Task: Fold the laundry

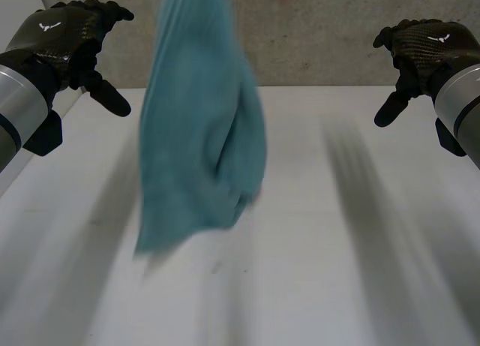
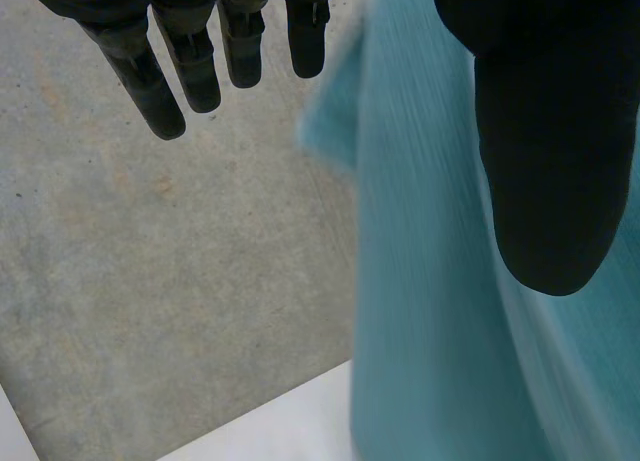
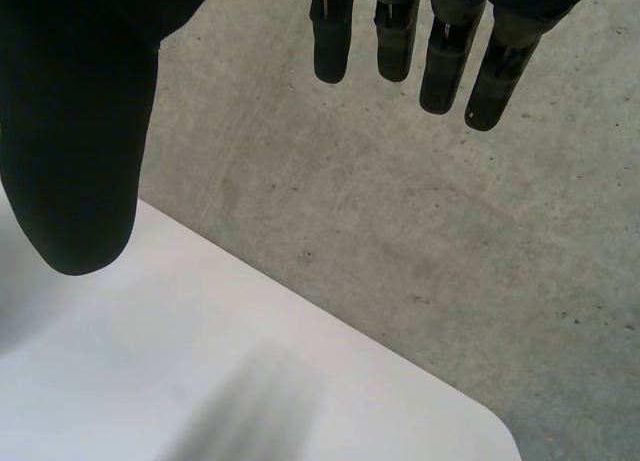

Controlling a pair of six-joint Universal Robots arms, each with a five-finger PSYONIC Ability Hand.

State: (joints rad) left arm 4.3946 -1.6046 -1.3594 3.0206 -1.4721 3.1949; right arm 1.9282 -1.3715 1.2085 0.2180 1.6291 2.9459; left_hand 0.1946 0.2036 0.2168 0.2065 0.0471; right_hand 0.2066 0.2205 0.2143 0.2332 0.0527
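Teal cloth [image 1: 201, 136] hangs bunched over the white worktop [image 1: 352, 286], between the left hand [image 1: 64, 38] and right hand [image 1: 424, 46], both with fingers straight and apart, holding nothing.

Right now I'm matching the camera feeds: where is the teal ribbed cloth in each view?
Head view: teal ribbed cloth central, over the white table.
Left wrist view: cloth beside the left hand's thumb.
Right wrist view: table corner and grey concrete floor past the right hand.
Shared landmark: table edge against that floor.

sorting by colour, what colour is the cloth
Plain teal cloth; clearest in head view.
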